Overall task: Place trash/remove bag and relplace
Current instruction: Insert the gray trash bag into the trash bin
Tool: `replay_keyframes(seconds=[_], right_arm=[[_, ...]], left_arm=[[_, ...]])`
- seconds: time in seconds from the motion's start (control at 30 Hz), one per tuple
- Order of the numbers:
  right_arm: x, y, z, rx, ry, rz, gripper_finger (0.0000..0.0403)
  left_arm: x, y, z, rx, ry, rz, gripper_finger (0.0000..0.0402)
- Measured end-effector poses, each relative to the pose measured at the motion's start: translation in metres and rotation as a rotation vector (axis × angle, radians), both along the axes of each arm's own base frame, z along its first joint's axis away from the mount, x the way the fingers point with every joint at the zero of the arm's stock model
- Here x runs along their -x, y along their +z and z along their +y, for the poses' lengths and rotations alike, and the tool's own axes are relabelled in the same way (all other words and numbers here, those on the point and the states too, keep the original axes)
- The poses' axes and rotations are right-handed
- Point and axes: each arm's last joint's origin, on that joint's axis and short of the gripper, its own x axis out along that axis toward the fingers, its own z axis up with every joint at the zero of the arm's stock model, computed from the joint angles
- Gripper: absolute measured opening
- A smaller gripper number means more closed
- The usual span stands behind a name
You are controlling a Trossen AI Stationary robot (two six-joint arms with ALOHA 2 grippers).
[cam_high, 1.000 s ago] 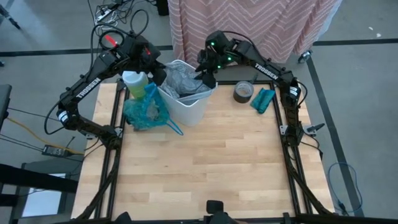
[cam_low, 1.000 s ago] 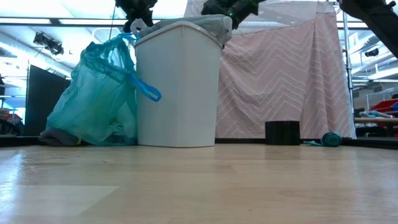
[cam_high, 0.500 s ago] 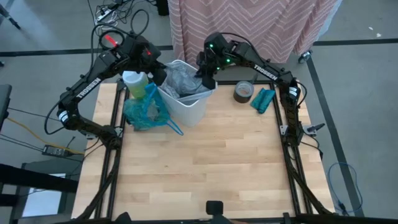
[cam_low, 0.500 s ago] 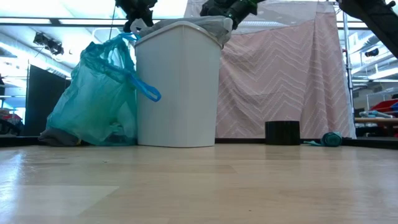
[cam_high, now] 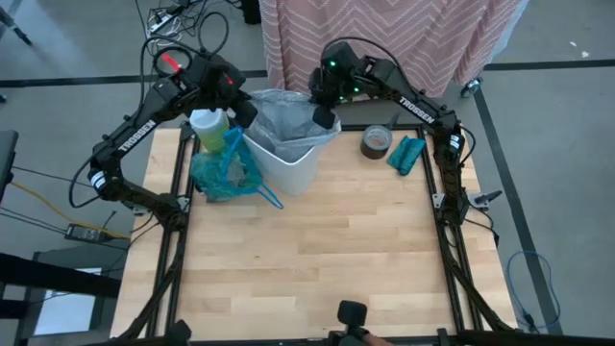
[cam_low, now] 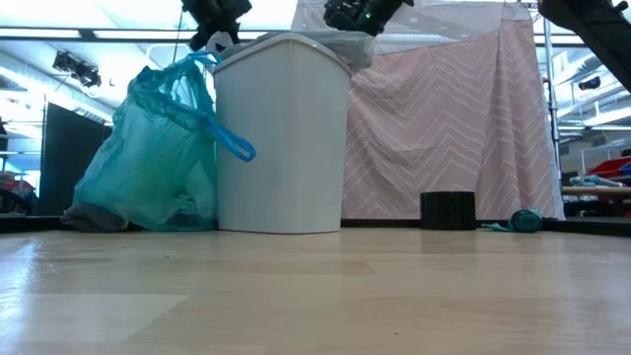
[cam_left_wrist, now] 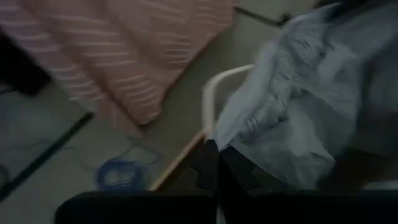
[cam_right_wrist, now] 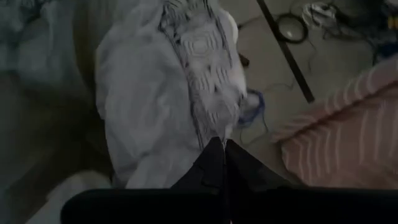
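Observation:
A white bin [cam_high: 288,165] stands at the table's far side. A pale grey plastic bag [cam_high: 286,113] lies spread over its mouth. My left gripper [cam_high: 246,113] is shut at the bin's left rim, and my right gripper [cam_high: 324,117] is shut at its right rim; both have the grey bag. The teal-green bag [cam_high: 226,171], full and tied, rests on the table and leans against the bin's left side. The trash is out of view. My left gripper pinches the grey bag's edge [cam_left_wrist: 241,144] between its two fingers, beside the bin's rim [cam_left_wrist: 208,99]. It comes slanting down from the table's far left. The bag spreads away from the fingers over the bin's mouth. My right gripper pinches a bunched fold of the grey bag [cam_right_wrist: 214,127] between its two fingers, slanting down from the far right. Pleats run taut into the fingertips. That side of the bag is held above the bin's right rim.
A dark tape roll [cam_high: 376,141] and a rolled teal cloth [cam_high: 406,154] lie right of the bin. A white-and-green container [cam_high: 209,125] stands behind the teal bag. A pink striped curtain [cam_high: 384,38] hangs beyond the far edge. The table's near half is bare wood.
My right gripper has shut on the grey bag at the bin's right rim, then risen a little and turned. That side of the bag has been drawn up out of the bin and now spreads across its mouth.

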Motion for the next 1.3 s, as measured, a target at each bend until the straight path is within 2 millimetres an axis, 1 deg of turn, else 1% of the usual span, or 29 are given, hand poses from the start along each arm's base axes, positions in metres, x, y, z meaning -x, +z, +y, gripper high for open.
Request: replay_keyframes(seconds=[0.1,0.23,0.43,0.57,0.63,0.73,0.9,1.1,1.3], right_arm=[[0.004,0.0,0.002,-0.028,-0.034,0.034,0.0],[0.006,-0.002,0.006,-0.067,-0.037,0.061,0.0],[0.002,-0.003,0.013,-0.066,-0.023,0.07,0.0],[0.003,-0.004,0.015,-0.06,-0.038,0.094,0.0],[0.005,-0.005,0.015,-0.063,-0.057,0.118,0.0],[0.01,-0.006,0.015,-0.04,-0.138,0.163,0.0],[0.02,0.005,0.02,-0.035,-0.159,0.158,0.0],[0.017,0.004,0.024,-0.086,-0.147,0.137,0.0],[0.016,0.003,0.025,-0.099,-0.151,0.132,0.0]], left_arm=[[0.002,-0.002,0.006,-0.026,0.05,0.032,0.0008],[0.0,-0.006,0.017,0.0,0.044,0.011,0.0008],[-0.021,-0.009,0.033,-0.014,-0.039,-0.109,0.0008],[-0.032,-0.019,0.045,-0.009,-0.059,-0.117,0.0008],[-0.032,-0.024,0.049,0.001,-0.053,-0.082,0.0008],[-0.028,-0.025,0.05,-0.001,-0.015,-0.051,0.0008],[-0.021,-0.025,0.054,0.002,0.019,-0.034,0.0008],[-0.013,-0.027,0.065,-0.01,0.042,-0.016,0.0008],[-0.013,-0.024,0.069,-0.013,-0.006,-0.088,0.0008]])
